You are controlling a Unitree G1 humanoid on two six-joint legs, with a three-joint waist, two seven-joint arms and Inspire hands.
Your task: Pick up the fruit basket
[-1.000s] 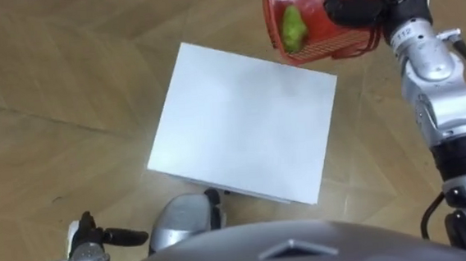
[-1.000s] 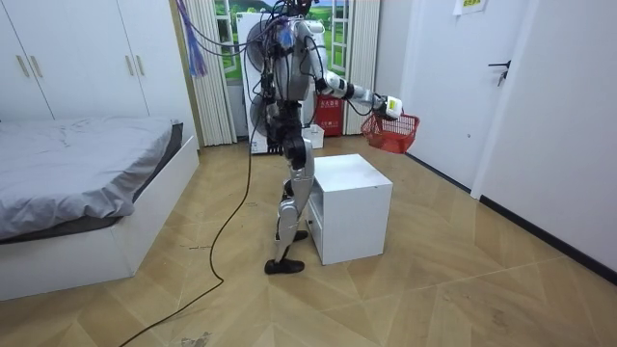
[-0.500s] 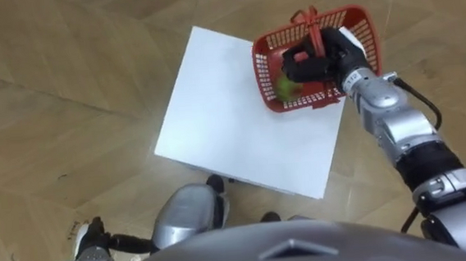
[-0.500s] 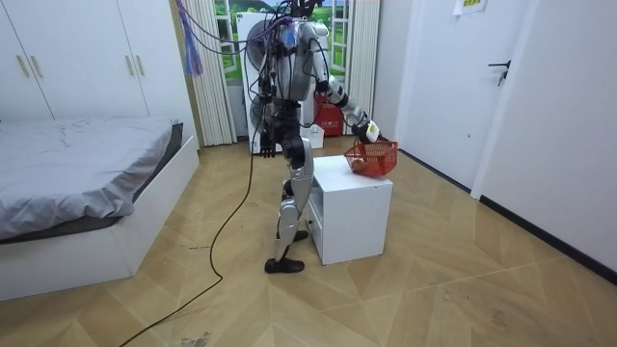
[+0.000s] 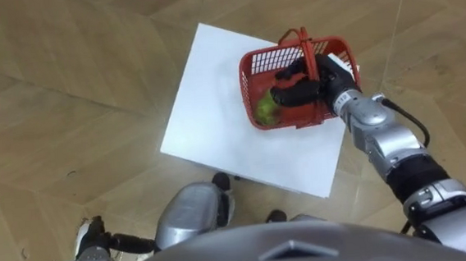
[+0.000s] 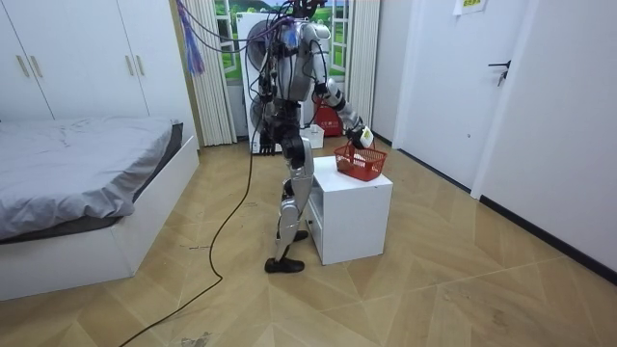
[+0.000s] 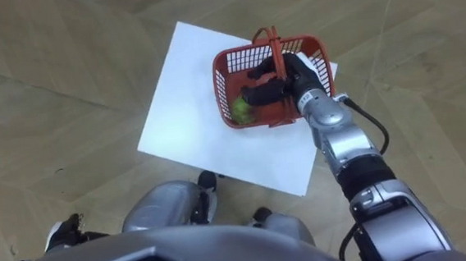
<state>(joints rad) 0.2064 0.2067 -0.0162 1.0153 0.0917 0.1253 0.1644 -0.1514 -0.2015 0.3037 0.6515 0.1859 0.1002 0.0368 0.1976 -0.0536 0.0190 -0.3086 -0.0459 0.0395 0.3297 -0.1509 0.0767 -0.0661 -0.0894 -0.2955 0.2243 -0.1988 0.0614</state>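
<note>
A red mesh fruit basket (image 5: 271, 59) (image 7: 239, 61) is low over the far right part of a white square table (image 5: 215, 107) (image 7: 183, 105). I cannot tell whether it rests on the top. A green fruit (image 5: 265, 112) (image 7: 240, 108) lies inside it. My right hand (image 5: 305, 81) (image 7: 282, 76) is curled round the basket's red handle (image 5: 305, 39). In the room view I stand close beside the table (image 6: 352, 207), right arm reaching down to the basket (image 6: 362, 164). My left hand (image 5: 93, 249) (image 6: 262, 146) hangs at my side with relaxed fingers.
Wooden parquet floor (image 5: 65, 85) surrounds the table. A bed (image 6: 77, 173) stands at the room view's left, white wardrobes (image 6: 87, 58) behind it. Another red thing (image 6: 328, 118) sits by the window behind me. A white door (image 6: 492, 87) is at the room view's right.
My right arm has come down and inward, bringing the basket from high beyond the table's far right corner to low over its top. The eye view has shifted slightly.
</note>
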